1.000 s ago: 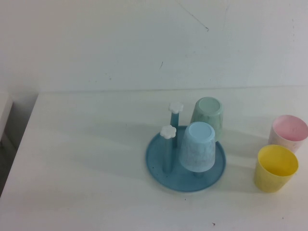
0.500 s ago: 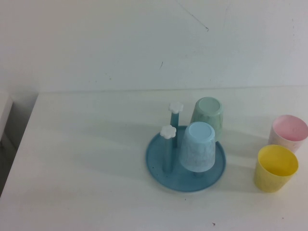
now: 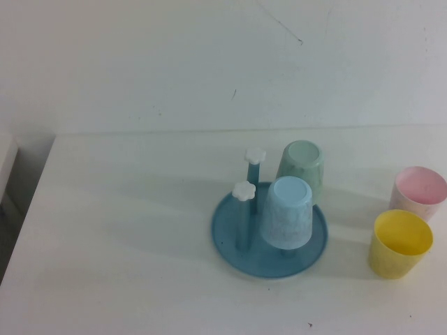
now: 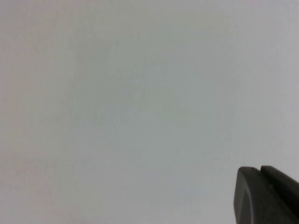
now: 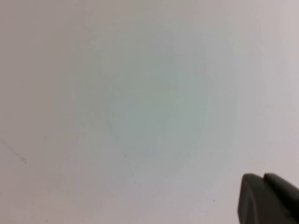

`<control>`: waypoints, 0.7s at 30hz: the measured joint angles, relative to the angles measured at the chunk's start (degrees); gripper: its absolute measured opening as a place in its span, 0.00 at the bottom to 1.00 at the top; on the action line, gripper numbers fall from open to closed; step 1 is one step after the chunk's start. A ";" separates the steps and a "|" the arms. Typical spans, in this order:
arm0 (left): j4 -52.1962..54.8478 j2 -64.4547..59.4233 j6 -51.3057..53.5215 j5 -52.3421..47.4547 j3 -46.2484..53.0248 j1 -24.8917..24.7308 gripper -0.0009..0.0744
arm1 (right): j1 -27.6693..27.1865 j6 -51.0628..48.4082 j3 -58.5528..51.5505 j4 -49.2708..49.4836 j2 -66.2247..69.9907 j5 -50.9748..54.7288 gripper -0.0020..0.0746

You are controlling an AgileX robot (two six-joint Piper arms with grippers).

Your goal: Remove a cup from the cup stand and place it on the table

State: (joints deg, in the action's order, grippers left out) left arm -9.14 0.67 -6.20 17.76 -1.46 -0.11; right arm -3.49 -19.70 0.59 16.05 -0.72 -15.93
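Note:
The light sky-blue cup sits upside down on a peg of the round teal cup stand, at the stand's front right. A mint-green cup hangs upside down on a peg behind it. Two bare pegs with white flower caps rise at the stand's left. The stand rests on the white table. Neither arm shows in the high view. My left gripper is shut with its dark fingertips together, facing a blank white surface. The right gripper is likewise shut and holds nothing.
A yellow cup stands upright near the table's right front. A pink cup stands upright just behind it. The table's left edge drops off beside a dark gap. A white wall rises behind the table.

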 joint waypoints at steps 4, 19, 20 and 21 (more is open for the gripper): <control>0.00 0.00 0.09 -13.40 -6.48 0.00 0.01 | 0.00 -0.22 6.46 -4.10 0.13 11.92 0.02; -2.45 -18.21 2.26 -37.67 -23.71 0.00 0.01 | 0.00 -7.71 30.09 -4.38 20.58 47.55 0.02; -2.59 -19.26 2.67 -37.94 -24.24 0.00 0.01 | 0.00 -9.07 30.89 -3.83 21.51 48.72 0.02; -2.59 -20.39 2.92 -37.93 -24.66 0.00 0.01 | 0.00 -10.69 31.61 -3.07 22.42 49.74 0.02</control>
State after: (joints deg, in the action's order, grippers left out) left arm -11.73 -19.72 -3.27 -20.17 -26.11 -0.11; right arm -3.49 -30.38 32.20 12.99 21.70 33.81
